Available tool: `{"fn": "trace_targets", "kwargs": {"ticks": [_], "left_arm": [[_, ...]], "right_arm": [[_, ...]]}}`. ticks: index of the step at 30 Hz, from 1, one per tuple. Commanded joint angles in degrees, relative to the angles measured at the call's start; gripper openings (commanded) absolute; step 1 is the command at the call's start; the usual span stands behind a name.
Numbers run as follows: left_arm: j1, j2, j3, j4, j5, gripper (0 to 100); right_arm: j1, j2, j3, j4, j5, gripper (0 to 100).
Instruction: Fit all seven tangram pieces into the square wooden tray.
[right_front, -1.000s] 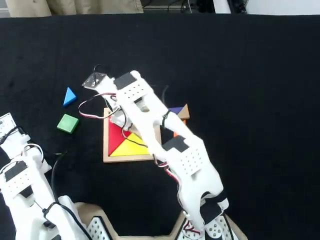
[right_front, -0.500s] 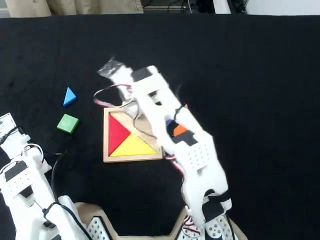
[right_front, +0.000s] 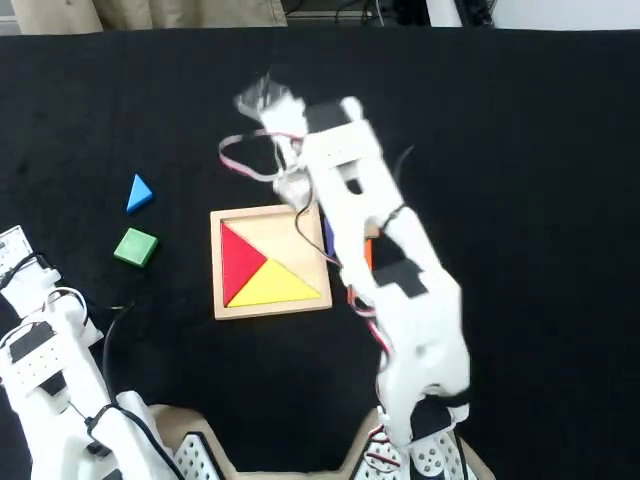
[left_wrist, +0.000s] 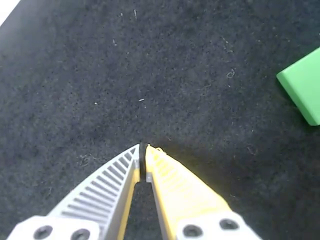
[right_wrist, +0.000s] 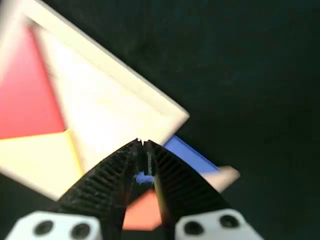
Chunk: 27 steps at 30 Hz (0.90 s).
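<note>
Right arm (right_front: 400, 290) swung aside, tray (right_front: 250, 211) uncovered, red triangle (right_front: 240, 262), yellow triangle (right_front: 275, 288) inside

I can read no text, number or sign from here, the tray (right_front: 216, 266) included. A white plate (right_front: 12, 244) by the left arm (right_front: 40, 372) bears dark marks too small to read.

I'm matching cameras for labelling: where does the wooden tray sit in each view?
High view: wooden tray left of centre.
Right wrist view: the tray's corner lies just beyond the shut right gripper.
Left wrist view: faces the green square, which the high view shows left of the tray.
Shared landmark: red triangle inside the tray.
</note>
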<state>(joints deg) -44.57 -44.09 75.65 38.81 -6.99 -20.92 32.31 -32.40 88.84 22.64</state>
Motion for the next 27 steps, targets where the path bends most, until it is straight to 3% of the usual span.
{"fn": "trace_targets", "kwargs": {"ticks": [1, 5, 7, 11, 14, 20, 23, 27], "left_arm": [[0.84, -1.05, -0.31, -1.14, -0.44, 3], [0.75, -1.05, -0.75, -1.14, -0.35, 3], [0.75, -1.05, -0.75, -1.14, -0.35, 3], [1.10, -1.05, -0.75, -1.05, -0.35, 3], [3.47, -1.05, -0.31, -1.05, -0.53, 3], [4.35, -1.05, -0.22, -1.05, -0.35, 3], [4.35, -1.05, -0.13, -1.05, -0.35, 3], [4.44, -1.05, -0.13, -1.05, -0.53, 3]], "right_arm": [[2.90, -18.68, -12.18, 9.41, 0.79, 1.1], [3.52, -26.42, -8.04, 11.78, -2.46, 1.1], [7.12, -29.41, -2.68, 12.04, -3.87, 1.1], [14.77, -34.51, 13.32, 9.93, -8.35, 1.1], [17.67, -40.75, 29.58, 3.78, -7.56, 1.1], [16.97, -58.51, 64.84, -18.99, -6.15, 1.1], [14.51, -60.70, 70.20, -20.04, -6.77, 3.4], [9.67, -56.84, 70.64, -18.64, -11.69, 14.5]]}}
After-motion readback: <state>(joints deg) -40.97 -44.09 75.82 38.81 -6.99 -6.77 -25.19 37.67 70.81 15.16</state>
